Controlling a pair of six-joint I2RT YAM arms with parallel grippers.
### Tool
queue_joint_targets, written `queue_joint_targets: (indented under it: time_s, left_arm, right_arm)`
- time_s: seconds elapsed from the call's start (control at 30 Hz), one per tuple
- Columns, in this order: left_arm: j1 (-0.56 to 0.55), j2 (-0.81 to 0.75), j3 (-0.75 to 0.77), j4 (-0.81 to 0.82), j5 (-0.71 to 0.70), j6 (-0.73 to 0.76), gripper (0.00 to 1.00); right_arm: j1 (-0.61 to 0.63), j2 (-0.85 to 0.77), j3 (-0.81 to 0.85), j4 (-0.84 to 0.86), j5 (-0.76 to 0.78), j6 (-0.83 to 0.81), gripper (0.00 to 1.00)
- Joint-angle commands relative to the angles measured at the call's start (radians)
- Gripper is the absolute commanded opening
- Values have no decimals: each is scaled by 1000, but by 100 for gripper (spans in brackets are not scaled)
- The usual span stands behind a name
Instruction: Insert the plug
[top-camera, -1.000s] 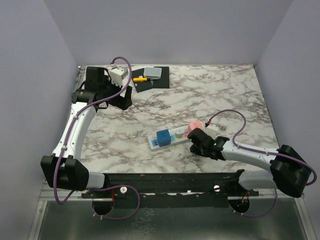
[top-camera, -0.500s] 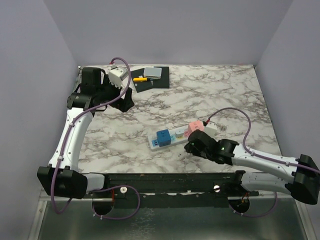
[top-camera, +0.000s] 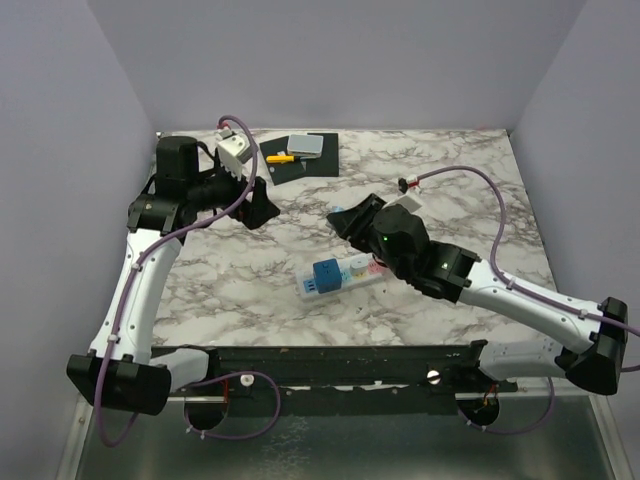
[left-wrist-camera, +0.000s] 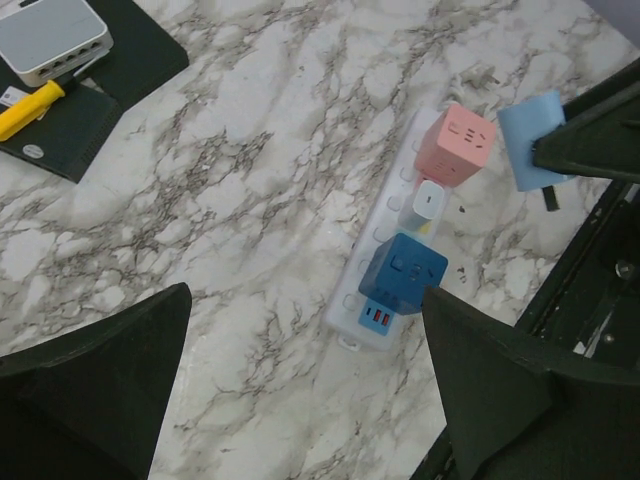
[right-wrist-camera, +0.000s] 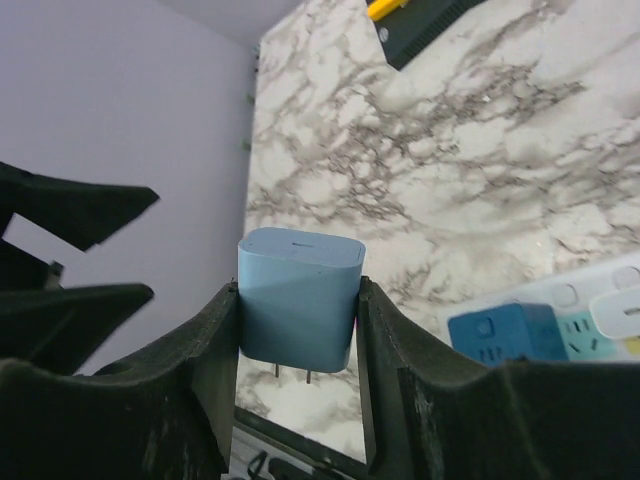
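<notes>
My right gripper (right-wrist-camera: 297, 288) is shut on the plug (right-wrist-camera: 300, 315), a light blue block with two metal prongs pointing down. It hangs in the air above the table, higher than the white power strip (top-camera: 352, 268). From the left wrist the same plug (left-wrist-camera: 533, 135) shows at the right, near the strip's pink end. The strip (left-wrist-camera: 385, 225) carries a blue cube adapter (left-wrist-camera: 403, 272), a white charger (left-wrist-camera: 430, 203) and a pink adapter (left-wrist-camera: 455, 145). My left gripper (top-camera: 255, 200) stands open at the back left, holding nothing.
A black mat (top-camera: 315, 160) at the back holds a grey box (top-camera: 306, 146) and a yellow tool (top-camera: 281, 158). A black rail (top-camera: 340, 360) runs along the near edge. Purple walls close in the left, right and back sides.
My right arm has risen from the strip's right end and swung back and left, carrying the plug. My left gripper has drifted slightly right, still open.
</notes>
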Motion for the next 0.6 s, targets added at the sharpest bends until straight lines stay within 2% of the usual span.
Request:
queue_joint_targets:
  time_s: [0.0, 0.37, 0.57]
  left_arm:
    - [-38, -58, -54, 145, 110, -179, 99]
    - [-166, -157, -184, 426, -10, -393, 99]
    - [-200, -171, -193, 497, -59, -445, 97]
  right_arm:
    - [6, 51, 45, 199, 86, 8, 27]
    - [6, 140, 102, 376, 58, 144, 25]
    - [6, 188, 153, 394, -4, 214, 25]
